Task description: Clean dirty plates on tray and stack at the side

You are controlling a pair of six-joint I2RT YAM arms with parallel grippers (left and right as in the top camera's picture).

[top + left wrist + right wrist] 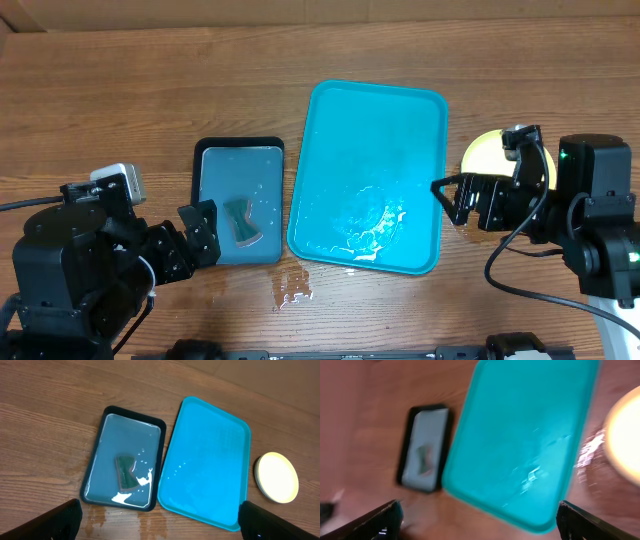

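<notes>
The teal tray lies in the middle of the table with water and foam on it and no plates on it. It also shows in the left wrist view and the right wrist view. The plates are stacked right side up, pale yellow insides up, to the right of the tray; they also show in the left wrist view and the right wrist view. My left gripper is open and empty at the front left. My right gripper is open and empty next to the stack.
A black-edged tray with a blue-grey mat lies left of the teal tray and holds a dark green sponge and foam. Water is spilled on the wood in front of the trays.
</notes>
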